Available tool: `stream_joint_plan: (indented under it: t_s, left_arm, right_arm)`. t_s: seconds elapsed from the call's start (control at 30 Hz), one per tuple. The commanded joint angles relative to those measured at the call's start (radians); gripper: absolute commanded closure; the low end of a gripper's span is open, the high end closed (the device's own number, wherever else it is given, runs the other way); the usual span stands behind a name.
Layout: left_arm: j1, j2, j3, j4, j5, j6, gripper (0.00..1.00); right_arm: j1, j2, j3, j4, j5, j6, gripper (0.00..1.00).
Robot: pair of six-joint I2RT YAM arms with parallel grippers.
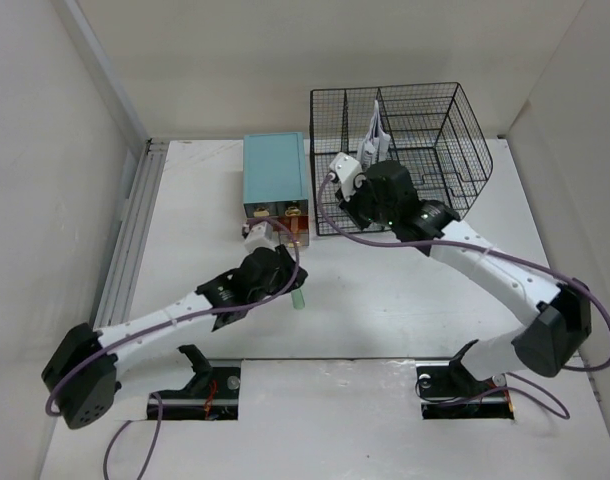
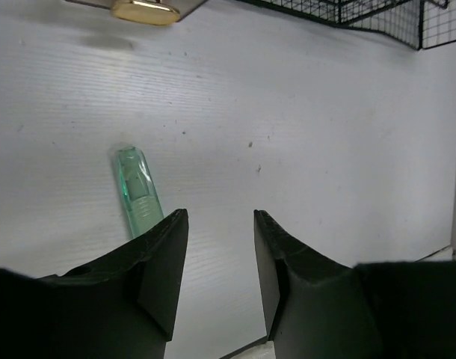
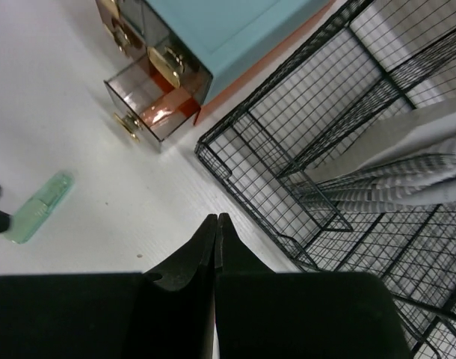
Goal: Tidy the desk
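Green piece (image 2: 135, 187), lower end behind left gripper (image 2: 220, 221)

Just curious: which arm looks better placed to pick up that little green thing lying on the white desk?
Left. The left hand is open just beside the green piece; the right hand is shut, over by the wire rack.

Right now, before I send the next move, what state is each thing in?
Left gripper: open, empty, over the desk.
Right gripper: shut, empty.
Green translucent stick: lying flat on the desk, not held.
Drawer box: one drawer pulled out.
Wire rack: upright, papers leaning in one compartment.
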Motion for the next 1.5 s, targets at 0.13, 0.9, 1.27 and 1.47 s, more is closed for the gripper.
stream_joint_plan:
  t_s: [0.13, 0.9, 1.27, 1.47]
  left_arm:
    - [-0.097, 0.168, 0.148, -0.194, -0.056, -0.061, 0.63]
    - [-0.189, 0.538, 0.456, -0.598, -0.242, -0.390, 0.67]
    - [-0.249, 0.493, 0.447, -0.679, -0.242, -0.470, 0.62]
    - [-0.249, 0.493, 0.429, -0.722, -0.261, -0.479, 0.58]
  right_arm:
    - [-0.066, -0.169, -0.009, 0.083, -0.024, 0.067, 1.00]
    - [-0.077, -0.267, -0.073, 0.103, -0.094, 0.085, 1.00]
    - [-0.077, -0.267, -0.073, 0.103, -0.113, 0.094, 1.00]
    - [-0.077, -0.267, -0.073, 0.112, -0.113, 0.094, 1.00]
